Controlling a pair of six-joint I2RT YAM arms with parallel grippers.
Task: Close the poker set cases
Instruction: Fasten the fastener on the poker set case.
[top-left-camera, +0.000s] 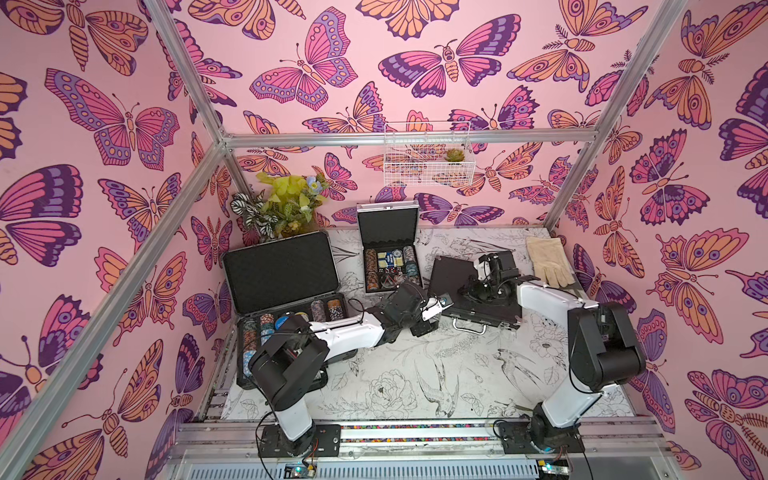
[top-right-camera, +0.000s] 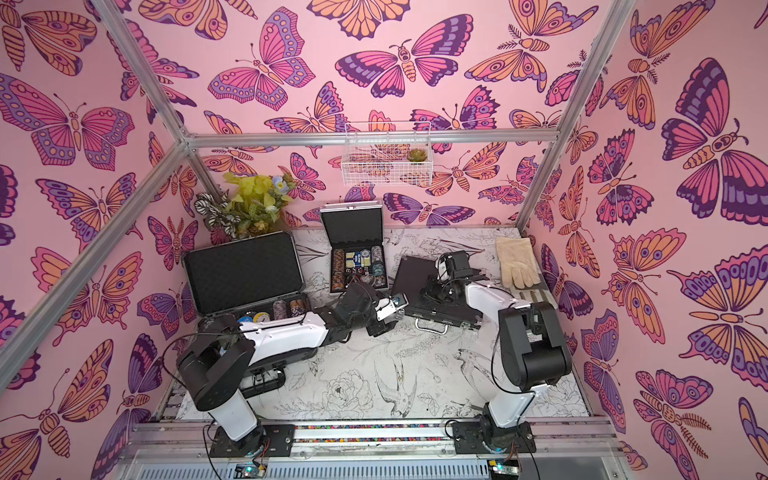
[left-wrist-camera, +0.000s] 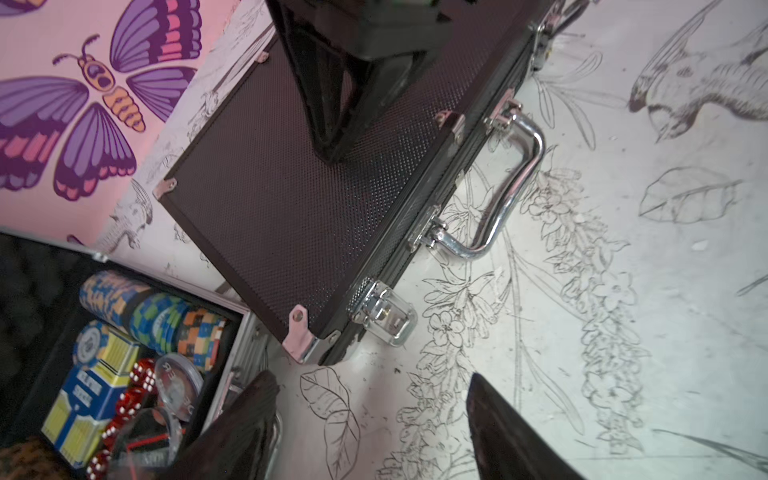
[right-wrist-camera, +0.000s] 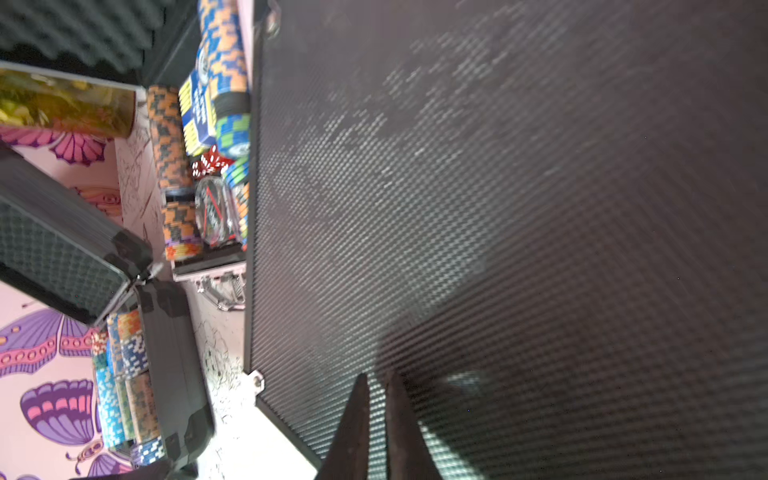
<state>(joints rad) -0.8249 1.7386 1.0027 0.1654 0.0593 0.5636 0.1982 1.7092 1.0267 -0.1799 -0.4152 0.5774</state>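
The medium black metal-trimmed case (top-left-camera: 451, 274) (left-wrist-camera: 270, 216) lies with its lid down. My right gripper (top-left-camera: 476, 291) (right-wrist-camera: 376, 378) is shut, holds nothing, and rests its tips on that dimpled lid. A chrome handle (left-wrist-camera: 511, 187) and a latch (left-wrist-camera: 382, 316) stick out from the case's front edge. My left gripper (top-left-camera: 426, 326) (left-wrist-camera: 374, 415) is open and empty over the table by the case's near-left corner. The small silver case (top-left-camera: 388, 249) stands open at the back, showing chips and cards. At the left, the large black ribbed case (top-left-camera: 282, 274) is open too, with my left arm over its tray.
A cream glove (top-left-camera: 548, 259) lies at the back right beside the medium case. Artificial plants (top-left-camera: 282, 203) stand in the back left corner behind the large case's lid. A white wire basket (top-left-camera: 428, 153) hangs on the back wall.
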